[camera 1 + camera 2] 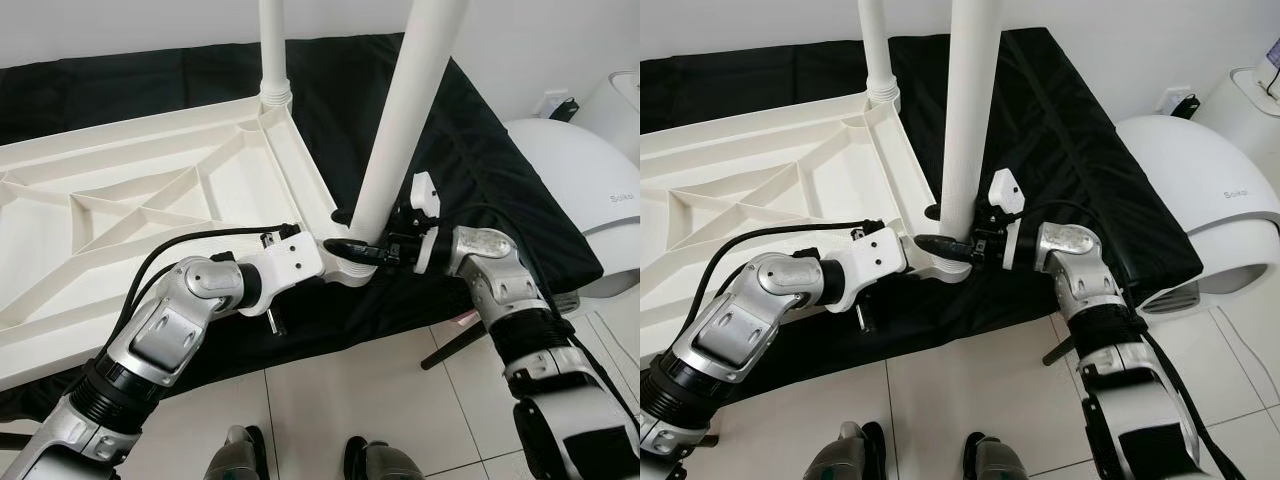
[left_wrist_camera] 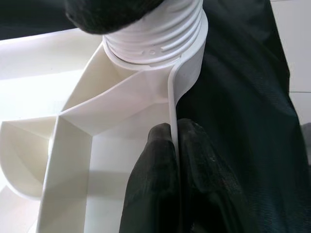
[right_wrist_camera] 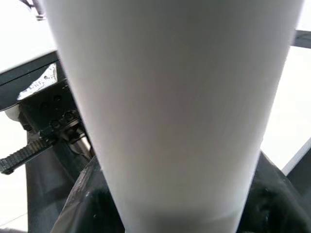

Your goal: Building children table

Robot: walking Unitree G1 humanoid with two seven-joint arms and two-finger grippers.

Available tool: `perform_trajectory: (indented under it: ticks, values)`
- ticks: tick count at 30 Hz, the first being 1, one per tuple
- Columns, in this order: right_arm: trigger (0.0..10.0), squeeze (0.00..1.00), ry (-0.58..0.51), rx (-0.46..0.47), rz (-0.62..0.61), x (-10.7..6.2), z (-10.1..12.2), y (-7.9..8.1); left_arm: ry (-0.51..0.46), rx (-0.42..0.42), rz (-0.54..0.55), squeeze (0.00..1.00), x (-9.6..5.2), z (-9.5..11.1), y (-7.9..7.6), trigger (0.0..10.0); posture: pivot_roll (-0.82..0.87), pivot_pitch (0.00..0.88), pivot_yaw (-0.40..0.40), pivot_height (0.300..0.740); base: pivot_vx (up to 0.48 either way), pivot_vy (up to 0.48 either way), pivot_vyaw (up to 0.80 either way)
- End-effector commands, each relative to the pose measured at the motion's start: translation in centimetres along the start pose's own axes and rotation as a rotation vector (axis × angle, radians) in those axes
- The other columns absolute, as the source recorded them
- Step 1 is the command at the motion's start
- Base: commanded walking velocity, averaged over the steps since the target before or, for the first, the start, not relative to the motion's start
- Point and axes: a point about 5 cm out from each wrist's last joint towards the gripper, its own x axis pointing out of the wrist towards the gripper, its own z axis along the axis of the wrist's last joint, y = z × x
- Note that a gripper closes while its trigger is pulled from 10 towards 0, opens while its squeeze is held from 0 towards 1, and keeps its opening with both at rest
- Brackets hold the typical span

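Both white plastic table legs, the near one (image 1: 405,120) and the far one (image 1: 272,45), run out past the top edge of the frame. The upturned white ribbed tabletop (image 1: 120,215) is cut off at the left edge. The near leg's base leaves my right gripper (image 1: 958,246) tips in view.

White room, tiled floor
A black cloth (image 1: 480,150) covers the worktop; white wall (image 1: 150,25) behind, pale floor tiles (image 1: 330,400) below.
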Motion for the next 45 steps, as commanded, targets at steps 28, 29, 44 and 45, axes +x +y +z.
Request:
perform_trajectory:
  ticks: [28,29,44,45]
  values:
    - [0.0,0.00,-0.068,0.171,-0.704,2.4,-0.8,5.5,0.090,-0.081,-0.032,0.00,0.6,-2.4,-1.3,10.0,0.00,0.233,-0.030,0.740,0.000,0.000,0.00]
    - [0.0,0.00,-0.063,0.177,-0.747,2.6,-0.8,5.8,0.089,-0.080,-0.031,0.00,0.6,-2.4,-1.3,10.0,0.00,0.232,-0.031,0.740,0.000,0.000,0.00]
    - [0.0,0.00,-0.026,0.233,-0.858,4.6,-0.7,8.0,0.082,-0.080,-0.023,0.00,0.8,-2.2,-1.1,10.0,0.00,0.230,-0.033,0.740,0.000,0.000,0.00]
    - [9.9,0.00,-0.022,0.233,-0.862,4.4,-0.7,7.8,0.083,-0.079,-0.023,0.00,0.8,-2.3,-1.1,10.0,0.00,0.228,-0.031,0.740,0.000,0.000,0.00]
